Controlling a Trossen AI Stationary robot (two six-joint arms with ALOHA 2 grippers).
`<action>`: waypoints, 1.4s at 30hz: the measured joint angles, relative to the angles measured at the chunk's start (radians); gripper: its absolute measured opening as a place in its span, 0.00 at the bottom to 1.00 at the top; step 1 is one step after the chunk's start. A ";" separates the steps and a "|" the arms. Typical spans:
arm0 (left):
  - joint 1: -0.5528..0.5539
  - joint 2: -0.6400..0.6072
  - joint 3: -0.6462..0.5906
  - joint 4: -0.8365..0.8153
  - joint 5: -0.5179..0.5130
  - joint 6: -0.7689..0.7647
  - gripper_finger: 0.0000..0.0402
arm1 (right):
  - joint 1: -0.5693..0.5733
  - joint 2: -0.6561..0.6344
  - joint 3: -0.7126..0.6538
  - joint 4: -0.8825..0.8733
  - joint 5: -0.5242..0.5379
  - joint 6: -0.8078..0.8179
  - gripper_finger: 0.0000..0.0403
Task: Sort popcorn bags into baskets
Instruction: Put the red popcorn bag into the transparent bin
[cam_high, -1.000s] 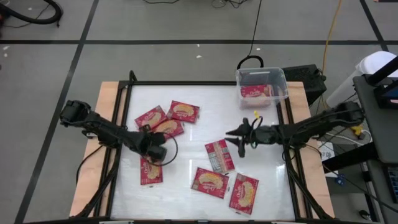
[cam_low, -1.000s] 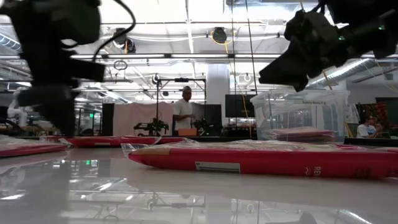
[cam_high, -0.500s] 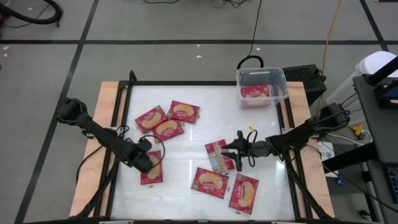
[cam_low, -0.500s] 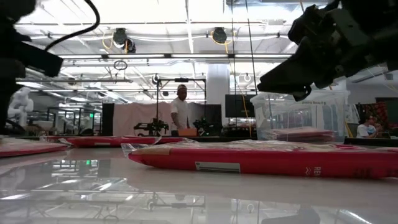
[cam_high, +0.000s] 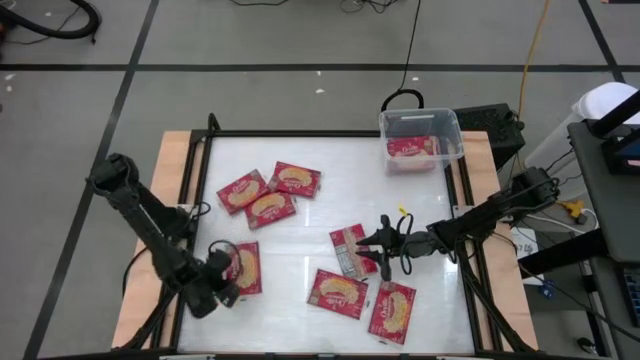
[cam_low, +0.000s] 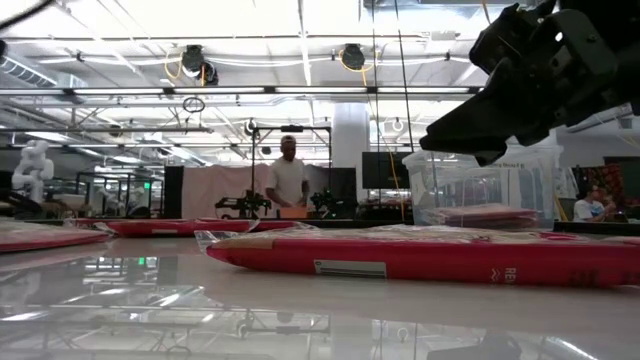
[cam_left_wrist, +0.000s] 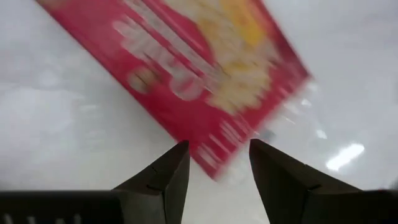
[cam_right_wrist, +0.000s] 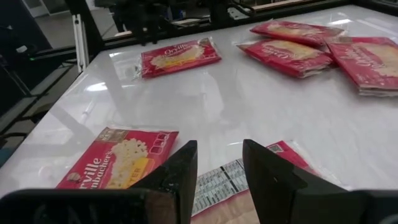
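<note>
The left hand (cam_high: 222, 283) hung low over the near-left part of the white desk (cam_high: 320, 215), its fingers (cam_left_wrist: 163, 180) parted and empty, right at the edge of a red popcorn bag (cam_high: 243, 268) lying flat. The right hand (cam_high: 381, 246) hovered above a bag turned printed-back up (cam_high: 350, 250) near the desk's middle, fingers (cam_right_wrist: 179, 177) parted, gripping nothing. Three more bags (cam_high: 268, 190) lay clustered toward the far left, two (cam_high: 364, 300) at the near edge. The clear basket (cam_high: 420, 139) sat at the far-right corner with bags inside (cam_high: 412, 148)
</note>
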 joint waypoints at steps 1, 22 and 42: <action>-0.018 0.001 0.000 0.014 -0.015 -0.022 0.43 | -0.001 0.000 0.000 0.003 0.000 -0.010 0.31; -0.032 0.211 0.005 0.066 -0.050 0.187 0.46 | -0.001 0.000 0.000 0.044 0.075 -0.028 0.31; 0.262 0.176 -0.002 -0.201 -0.353 0.972 0.01 | -0.072 0.109 0.233 -0.027 0.180 0.077 0.31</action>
